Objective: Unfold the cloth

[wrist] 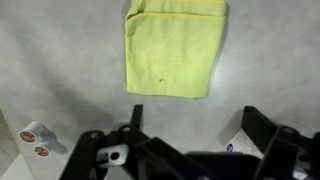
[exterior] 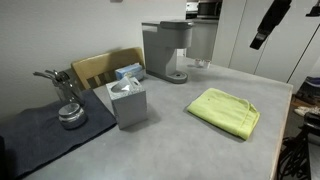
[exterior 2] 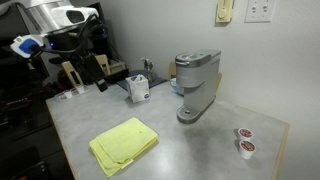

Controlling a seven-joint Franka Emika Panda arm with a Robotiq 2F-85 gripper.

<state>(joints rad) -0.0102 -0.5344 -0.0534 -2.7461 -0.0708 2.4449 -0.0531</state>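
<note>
No text, brand, number or sign can be read in any of my views.

Wrist view: two pods (wrist: 33, 136), seen on the desk (wrist: 60, 60) past my gripper (wrist: 195, 118), have printed red-and-white lids. The characters are too small to resolve. A purple mark on a white item (wrist: 232, 146) at the lower edge is also unreadable.

Exterior view: a box (exterior 2: 139, 89) shows a blue printed face, but its lettering is blurred beyond reading.
</note>
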